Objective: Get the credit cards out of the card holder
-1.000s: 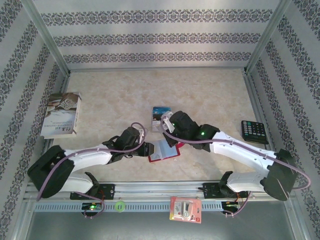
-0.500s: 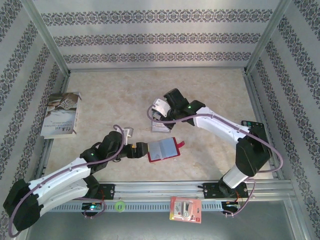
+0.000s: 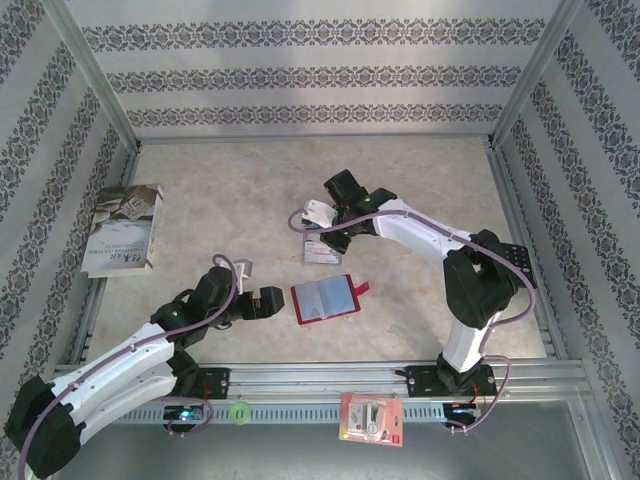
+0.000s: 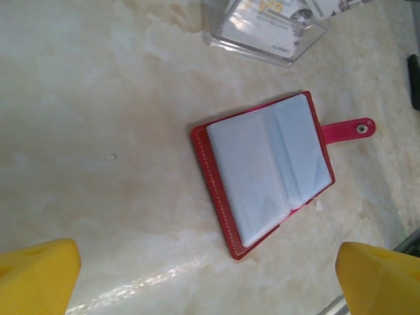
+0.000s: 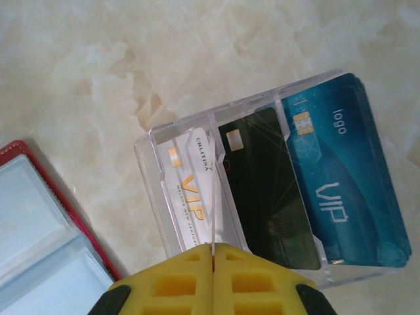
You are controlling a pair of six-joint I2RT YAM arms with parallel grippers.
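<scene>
The red card holder (image 3: 323, 298) lies open and flat on the table, its grey-blue pockets (image 4: 262, 170) facing up and its snap tab (image 4: 348, 129) to the right. Just left of it my left gripper (image 3: 270, 301) (image 4: 207, 282) stands open and holds nothing; its yellow fingertips (image 4: 33, 275) are clear of the holder. My right gripper (image 3: 322, 224) (image 5: 213, 252) is shut on a thin white credit card (image 5: 211, 197), seen edge-on, above a clear plastic stand (image 5: 147, 151). In that stand lie a white card (image 5: 184, 190), a black card (image 5: 262, 184) and a blue card (image 5: 341, 184).
A book (image 3: 122, 227) lies at the far left. A black calculator (image 3: 515, 255) sits at the right wall, partly behind my right arm. A red-and-white blister pack (image 3: 371, 418) and a green ring (image 3: 238, 411) rest on the front rail.
My left gripper opened, let go of the card holder and drew back left. My right gripper carried a card from the holder up to the clear stand.
</scene>
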